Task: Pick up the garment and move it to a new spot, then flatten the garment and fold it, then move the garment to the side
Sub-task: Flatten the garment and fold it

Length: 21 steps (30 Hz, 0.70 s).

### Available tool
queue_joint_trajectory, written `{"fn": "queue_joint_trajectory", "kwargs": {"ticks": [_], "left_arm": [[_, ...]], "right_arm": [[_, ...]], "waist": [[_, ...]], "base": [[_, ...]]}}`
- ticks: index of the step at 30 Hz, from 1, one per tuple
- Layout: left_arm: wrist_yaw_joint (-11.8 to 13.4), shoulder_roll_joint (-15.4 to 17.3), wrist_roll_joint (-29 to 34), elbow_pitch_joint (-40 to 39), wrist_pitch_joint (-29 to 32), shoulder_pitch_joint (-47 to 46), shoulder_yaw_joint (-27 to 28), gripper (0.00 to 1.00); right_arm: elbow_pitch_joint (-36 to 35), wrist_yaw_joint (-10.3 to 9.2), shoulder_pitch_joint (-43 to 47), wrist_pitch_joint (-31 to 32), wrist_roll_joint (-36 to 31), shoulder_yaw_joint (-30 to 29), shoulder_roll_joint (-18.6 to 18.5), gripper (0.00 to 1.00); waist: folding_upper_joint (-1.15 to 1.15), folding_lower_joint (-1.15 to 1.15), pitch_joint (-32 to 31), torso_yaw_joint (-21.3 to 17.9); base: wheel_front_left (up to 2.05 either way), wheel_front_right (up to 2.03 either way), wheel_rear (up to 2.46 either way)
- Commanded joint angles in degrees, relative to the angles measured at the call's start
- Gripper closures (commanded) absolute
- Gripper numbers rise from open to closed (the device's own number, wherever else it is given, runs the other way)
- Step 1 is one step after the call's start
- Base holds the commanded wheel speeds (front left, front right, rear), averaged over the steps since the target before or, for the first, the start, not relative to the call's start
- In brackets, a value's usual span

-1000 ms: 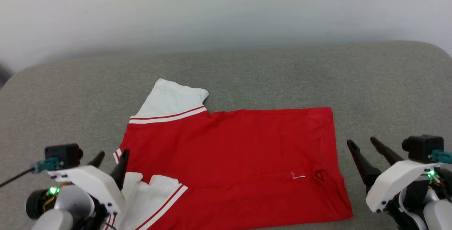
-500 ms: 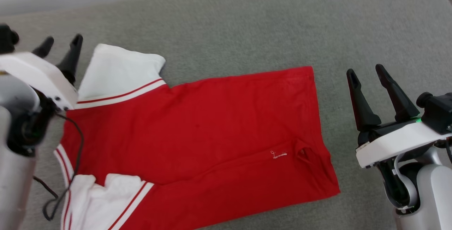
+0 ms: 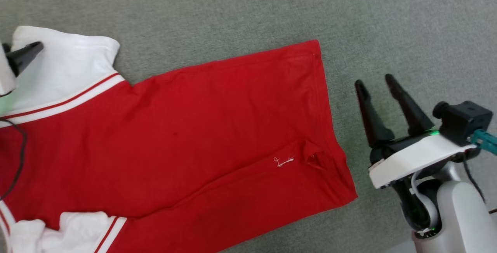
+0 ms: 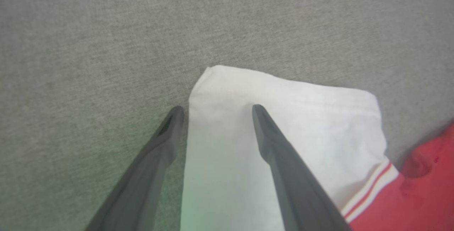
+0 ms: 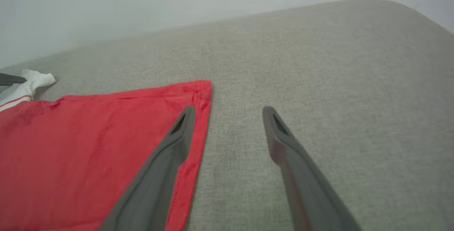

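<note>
The left gripper stands open at the lower middle of the left wrist view. One finger is over the white sleeve and the other is just outside its edge, over the grey surface. It holds nothing. At the far left edge of the head view only one dark finger of it pokes in over that sleeve.

The right gripper is also open and empty, at the right of the head view, just beside the hem of the garment with bare grey between them. In the right wrist view its left-hand finger overlaps the hem line.

The garment lies spread across the centre and left of the head view, red body mostly smooth and upper sleeve laid out flat. I judge the flattening to be well under way but not finished. The lower sleeve is still bunched at the bottom left, and a long ridge runs diagonally through the lower body near a small white mark. The fold and the move to the side remain to be done.

The collar end and the lower edge run off the frame. A dark cable crosses the red at the left. The right gripper does not touch the cloth; whether the left one does I cannot tell.
</note>
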Motion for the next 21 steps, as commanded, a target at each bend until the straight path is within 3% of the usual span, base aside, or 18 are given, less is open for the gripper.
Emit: {"fn": "queue_joint_trajectory", "kwargs": {"ticks": [1,5,6,7,9,15,21], "left_arm": [[0.8,1.26,0.09,0.58,1.61,-0.31,0.05,0.0],[2.17,0.72,-1.4,2.88,6.37,1.81,-1.34,0.0],[2.63,0.26,-1.64,3.17,7.42,2.53,-1.87,0.18],[2.87,-0.17,-1.87,3.28,8.17,2.98,-2.36,0.62],[3.15,-1.78,-2.69,3.57,9.24,4.0,-3.22,1.0],[3.05,-4.31,-2.44,4.27,4.29,3.36,-2.57,1.0],[1.82,-5.11,-0.43,4.98,-2.65,0.38,-1.44,1.0]], "right_arm": [[0.25,-0.01,-0.85,0.47,0.82,0.97,0.4,0.0],[0.62,-0.01,-0.92,1.01,2.07,1.78,0.02,0.0],[0.71,-0.01,-0.85,1.3,2.45,1.84,-0.11,0.0],[0.74,-0.01,-0.94,1.38,2.84,1.86,-0.19,0.0],[0.77,-0.01,-1.48,1.84,3.57,1.56,-0.41,0.0],[1.64,-0.01,-4.03,7.11,8.27,0.94,-2.46,0.0],[6.45,-0.01,-9.92,18.77,14.7,0.96,-5.78,0.0]], "waist": [[0.0,-0.01,1.91,-1.72],[0.0,-0.01,2.84,-2.13],[0.0,-0.01,2.95,-2.13],[0.0,-0.01,3.03,-2.08],[0.0,-0.01,3.0,-1.86],[0.0,-0.01,1.84,-0.47],[0.0,-0.01,-0.6,2.4]], "base": [[0.0,0.0,0.0],[0.0,0.0,0.0],[0.0,0.0,0.0],[0.0,0.0,0.0],[0.0,0.0,0.0],[0.0,0.0,0.0],[0.0,0.0,0.0]]}}
